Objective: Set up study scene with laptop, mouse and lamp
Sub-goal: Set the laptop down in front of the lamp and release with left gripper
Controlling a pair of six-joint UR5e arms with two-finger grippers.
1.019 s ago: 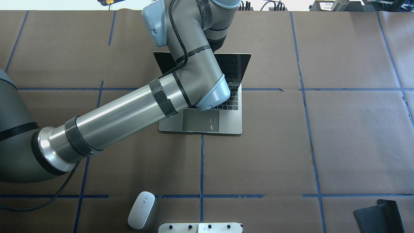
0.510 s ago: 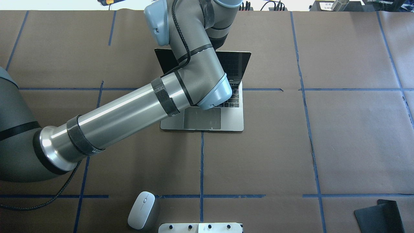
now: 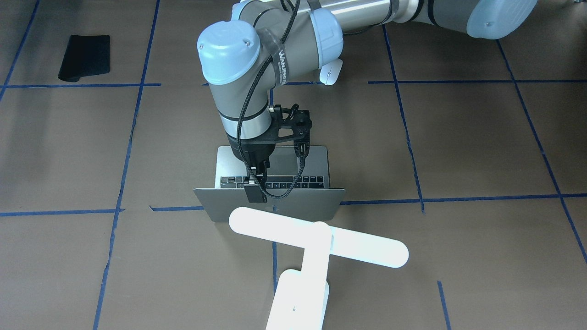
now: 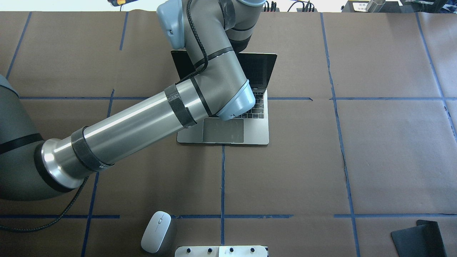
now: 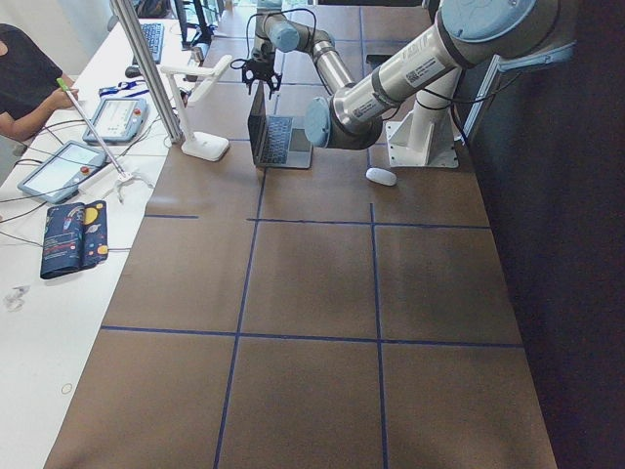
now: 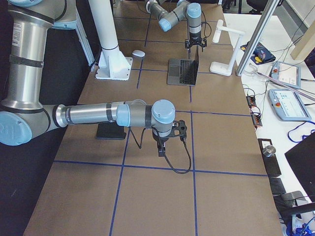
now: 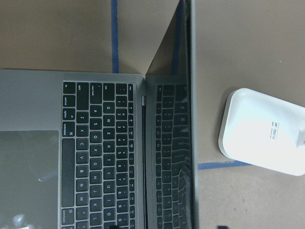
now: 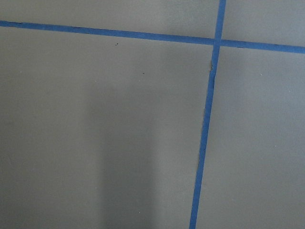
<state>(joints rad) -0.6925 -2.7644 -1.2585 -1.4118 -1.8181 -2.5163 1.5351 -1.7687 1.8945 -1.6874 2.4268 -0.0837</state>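
Laptop (image 4: 255,134) sits open with its lid roughly upright. The left gripper (image 3: 255,192) is right at the top edge of the lid, one finger down the lid's outer face. It's not clamped, just straddling. The lamp (image 3: 316,243) stands just behind the laptop's lid. The mouse (image 4: 156,232) lies well apart from the laptop, on the robot's side and a bit to its left. The right gripper (image 6: 161,147) hangs far off to the laptop's right, pointing down, and its jaws can't be made out.
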